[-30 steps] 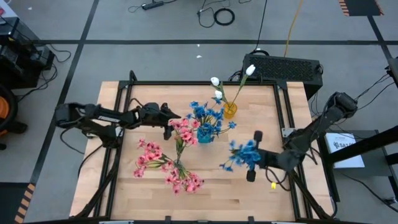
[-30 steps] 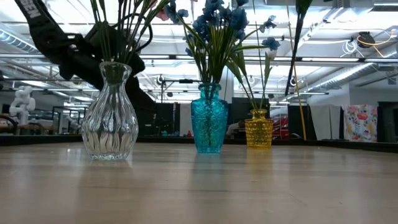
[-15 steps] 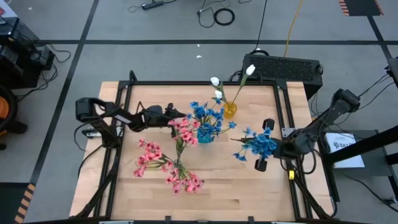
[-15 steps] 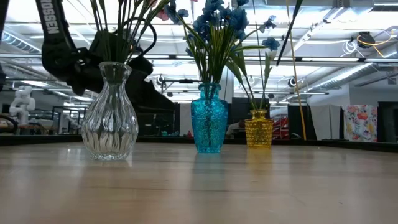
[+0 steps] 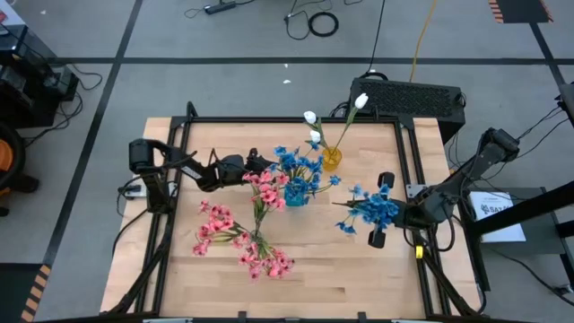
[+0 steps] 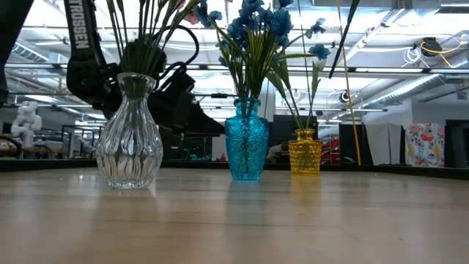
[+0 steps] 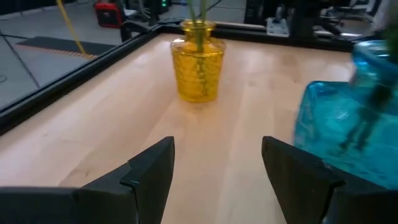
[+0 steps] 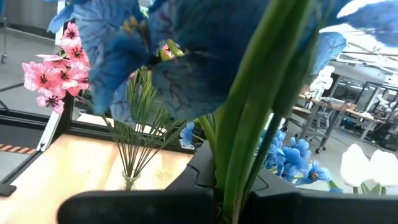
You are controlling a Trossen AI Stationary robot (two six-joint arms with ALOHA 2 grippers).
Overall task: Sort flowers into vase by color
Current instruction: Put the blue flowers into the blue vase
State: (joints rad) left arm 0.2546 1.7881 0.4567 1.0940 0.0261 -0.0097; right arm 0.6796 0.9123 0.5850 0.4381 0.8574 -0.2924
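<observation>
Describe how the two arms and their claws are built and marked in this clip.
Both arms are dark, slender and jointed. The left arm carries white lettering on one link in the low view, partly cut off, and a looping black cable. The left claw has two flat, angular black fingers. The right arm ends in the right claw, also black.

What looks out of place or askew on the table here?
Nothing is spilled or toppled. All three vases stand upright: clear, blue, yellow. The only stray item is a blue flower spray, held in the right tool, not yet in the blue vase.
</observation>
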